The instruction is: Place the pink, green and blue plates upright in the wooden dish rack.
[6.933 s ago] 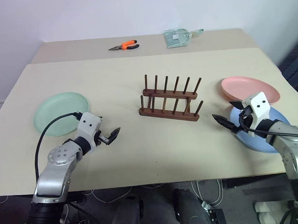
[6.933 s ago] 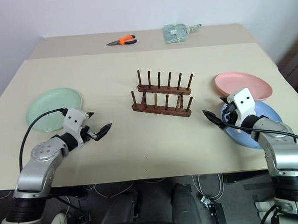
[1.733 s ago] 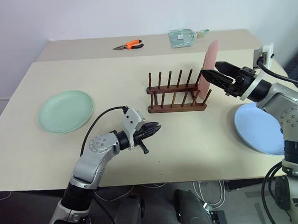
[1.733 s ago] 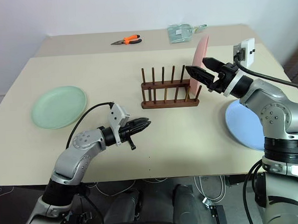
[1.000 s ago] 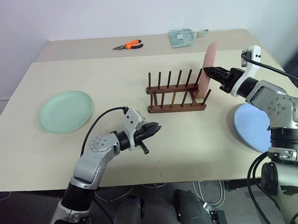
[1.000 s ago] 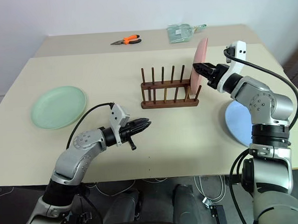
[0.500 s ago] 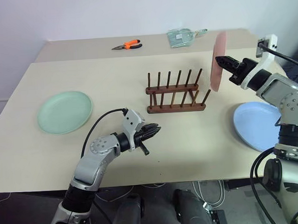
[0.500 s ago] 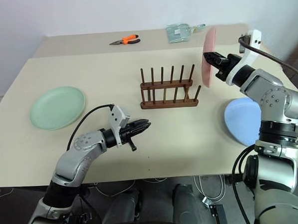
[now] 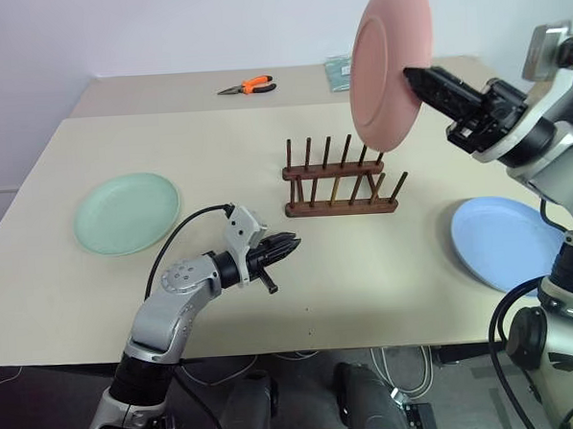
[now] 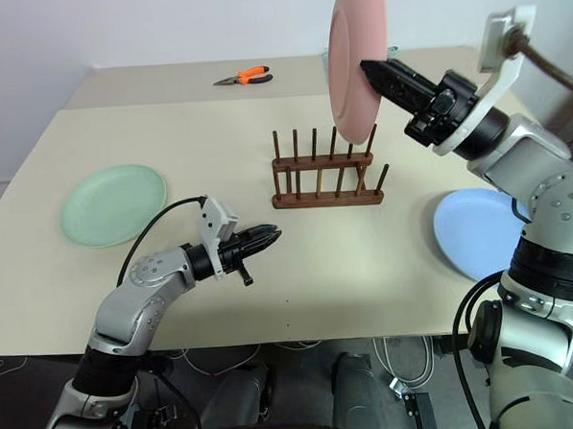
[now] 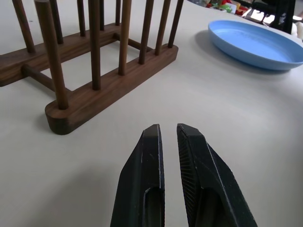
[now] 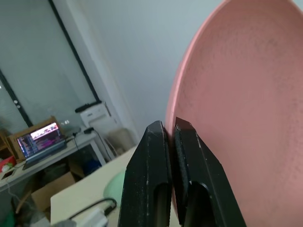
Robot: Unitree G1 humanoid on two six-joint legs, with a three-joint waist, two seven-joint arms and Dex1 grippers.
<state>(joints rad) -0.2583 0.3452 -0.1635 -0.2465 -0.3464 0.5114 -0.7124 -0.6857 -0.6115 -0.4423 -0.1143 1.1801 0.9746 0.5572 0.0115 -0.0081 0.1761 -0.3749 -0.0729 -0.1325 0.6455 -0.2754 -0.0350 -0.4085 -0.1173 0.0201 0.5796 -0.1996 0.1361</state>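
My right gripper [image 9: 412, 74] is shut on the rim of the pink plate [image 9: 386, 60], which hangs upright in the air above the right end of the wooden dish rack [image 9: 340, 181]. The rack's pegs hold nothing. The green plate [image 9: 126, 213] lies flat at the table's left. The blue plate [image 9: 506, 242] lies flat at the right, also seen past the rack in the left wrist view [image 11: 258, 43]. My left gripper [image 9: 290, 243] is shut and empty, low over the table in front of the rack's left end.
Orange-handled pliers [image 9: 243, 86] and a clear plastic bag [image 9: 336, 70] lie on the far table section. The beige table [image 9: 366, 268] has bare room in front of the rack.
My right gripper closed on the pink plate at the rack's right end, lifted it up and back, and tilted it high above the rack. The left gripper moved toward the rack and shut.
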